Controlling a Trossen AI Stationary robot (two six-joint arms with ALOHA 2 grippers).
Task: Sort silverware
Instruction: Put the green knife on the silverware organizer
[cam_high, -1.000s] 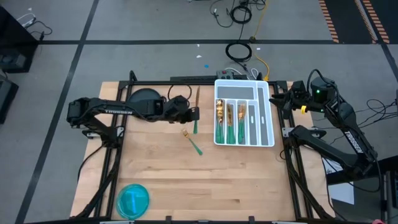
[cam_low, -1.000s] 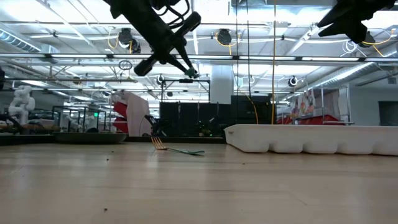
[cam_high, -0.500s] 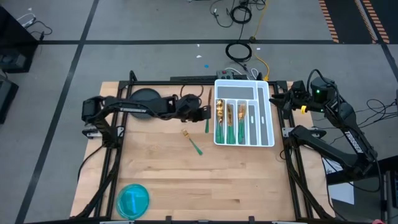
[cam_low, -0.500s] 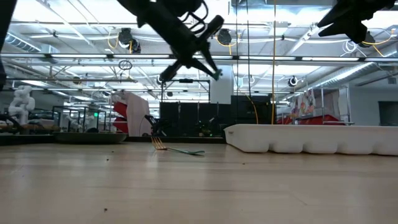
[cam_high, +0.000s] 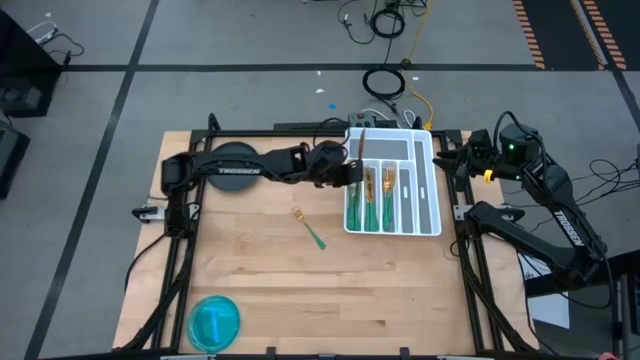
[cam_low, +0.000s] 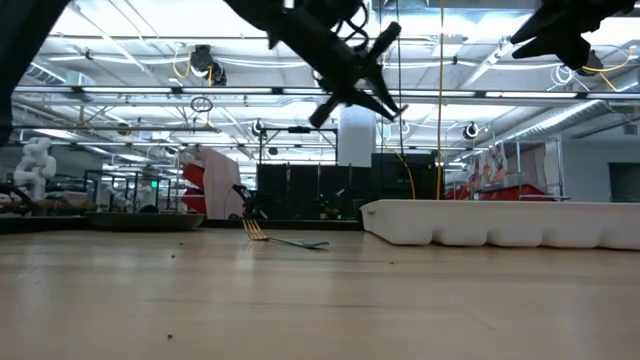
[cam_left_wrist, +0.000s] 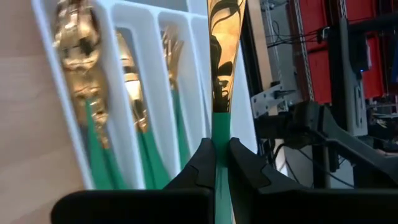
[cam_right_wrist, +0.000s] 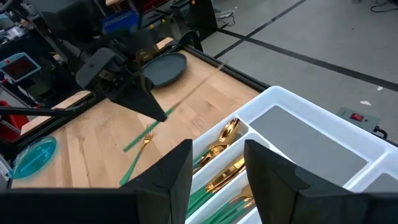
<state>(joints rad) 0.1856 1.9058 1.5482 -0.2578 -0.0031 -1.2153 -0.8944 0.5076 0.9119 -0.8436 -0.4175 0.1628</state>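
Observation:
My left gripper (cam_high: 352, 172) (cam_left_wrist: 221, 163) is shut on a knife with a gold blade (cam_high: 362, 143) and a slim green handle. It hangs over the left edge of the white compartmented tray (cam_high: 426, 226). Several gold-headed, green-handled pieces (cam_high: 370, 195) lie in the tray's long slots. One fork (cam_high: 311, 228) (cam_low: 285, 241) lies flat on the wood left of the tray. My right gripper (cam_high: 468, 160) (cam_right_wrist: 217, 167) waits open, high above the table's far right corner. My left gripper pinches the knife's green handle (cam_left_wrist: 221, 134) between its two fingers, just behind the gold blade (cam_left_wrist: 225, 56). The fingers come from the table's left, slanting down, and lie across the knife. The knife is lifted clear, blade toward the far edge.
A dark round plate (cam_high: 232, 157) sits at the far left under the left arm. A blue round dish (cam_high: 214, 321) lies near the front left corner. Bare wood fills the middle and the near side of the table.
My left gripper has gone toward the table's right edge with the knife, from beside the dark plate to over the tray's left edge. It has stayed shut on the knife, which stays clear of the table. The fork on the wood has not moved.

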